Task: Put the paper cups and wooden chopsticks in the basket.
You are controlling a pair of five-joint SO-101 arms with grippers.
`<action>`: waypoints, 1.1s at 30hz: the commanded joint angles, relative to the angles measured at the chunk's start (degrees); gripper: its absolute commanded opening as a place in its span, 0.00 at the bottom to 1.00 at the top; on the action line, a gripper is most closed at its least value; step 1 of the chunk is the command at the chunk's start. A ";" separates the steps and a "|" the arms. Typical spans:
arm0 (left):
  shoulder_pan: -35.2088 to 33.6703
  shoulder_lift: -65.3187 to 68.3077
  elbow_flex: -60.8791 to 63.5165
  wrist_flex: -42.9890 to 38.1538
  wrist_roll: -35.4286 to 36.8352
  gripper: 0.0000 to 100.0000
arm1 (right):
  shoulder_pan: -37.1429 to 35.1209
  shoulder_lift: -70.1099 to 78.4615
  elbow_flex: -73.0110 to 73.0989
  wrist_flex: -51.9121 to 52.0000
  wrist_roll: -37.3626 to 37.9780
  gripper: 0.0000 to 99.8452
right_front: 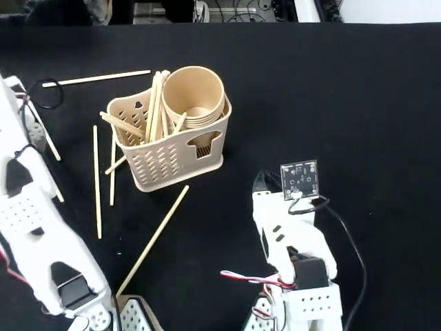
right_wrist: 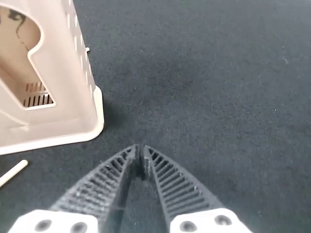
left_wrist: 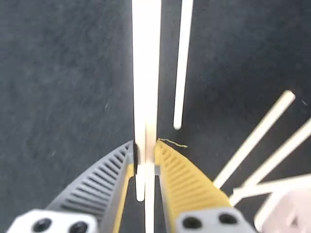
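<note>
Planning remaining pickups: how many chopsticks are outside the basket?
8 chopsticks: one beyond the basket, two side by side left of it, one slanting at its base, one long diagonal in front, one loose beside the left gripper, two in the left gripper. The arm may hide more.

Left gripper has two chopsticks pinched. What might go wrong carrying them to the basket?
The left gripper seems to hold the chopsticks near one end, so the long free lengths may pivot or slip. The basket is crowded by the paper cups and leaning sticks, which the tips might catch and knock out.
</note>
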 commanded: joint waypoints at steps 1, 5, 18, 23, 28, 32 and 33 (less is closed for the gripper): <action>1.19 -16.79 7.87 0.26 -0.26 0.03 | -0.53 -4.88 -0.22 0.18 -0.26 0.02; 4.00 -28.31 12.26 0.26 -0.35 0.03 | -0.53 -4.88 -0.22 0.18 -0.26 0.02; 12.62 -67.34 31.25 -24.18 2.64 0.03 | -0.53 -4.88 -0.22 0.18 -0.26 0.02; 20.62 -82.02 45.23 -39.12 3.96 0.03 | -0.53 -4.88 -0.22 0.18 -0.26 0.02; 28.00 -96.00 69.49 -63.03 6.86 0.03 | -0.53 -4.88 -0.22 0.18 -0.18 0.02; 31.34 -107.08 90.24 -84.04 6.68 0.03 | -0.53 -4.88 -0.22 0.18 -0.18 0.02; 32.04 -109.19 94.55 -87.91 6.59 0.03 | -0.53 -4.88 -0.22 0.18 -0.18 0.02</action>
